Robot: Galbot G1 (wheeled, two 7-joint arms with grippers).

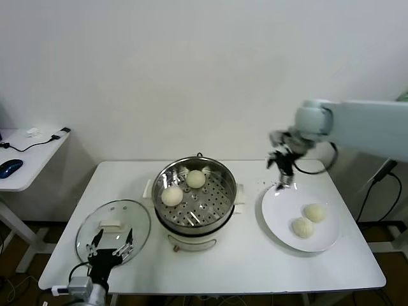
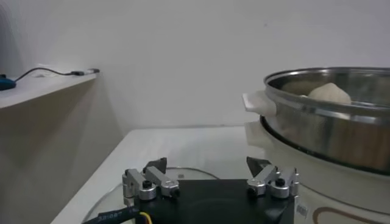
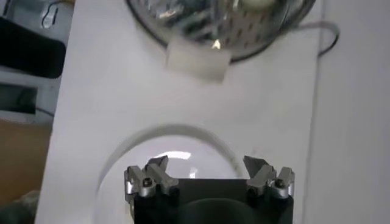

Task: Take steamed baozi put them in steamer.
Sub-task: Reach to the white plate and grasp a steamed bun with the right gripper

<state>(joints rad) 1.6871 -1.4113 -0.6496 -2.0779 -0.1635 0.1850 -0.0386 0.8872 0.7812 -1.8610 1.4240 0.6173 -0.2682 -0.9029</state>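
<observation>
The steel steamer (image 1: 205,205) stands mid-table with two steamed baozi (image 1: 172,196) (image 1: 196,179) on its perforated tray. Two more baozi (image 1: 315,212) (image 1: 303,227) lie on a white plate (image 1: 280,207) to its right. My right gripper (image 1: 284,176) hangs open and empty over the plate's far left rim, apart from the buns; its wrist view has the gripper (image 3: 206,165) above the plate's rim (image 3: 122,152), with the steamer (image 3: 183,18) beyond. My left gripper (image 1: 111,245) is parked open at the front left over the glass lid, and the steamer (image 2: 329,128) with a baozi (image 2: 329,92) appears from the side.
A round glass lid (image 1: 118,220) with a white handle lies flat left of the steamer, under the left gripper (image 2: 207,165). A side desk (image 1: 29,159) with a mouse and cables stands at the far left. A black cable trails behind the right arm.
</observation>
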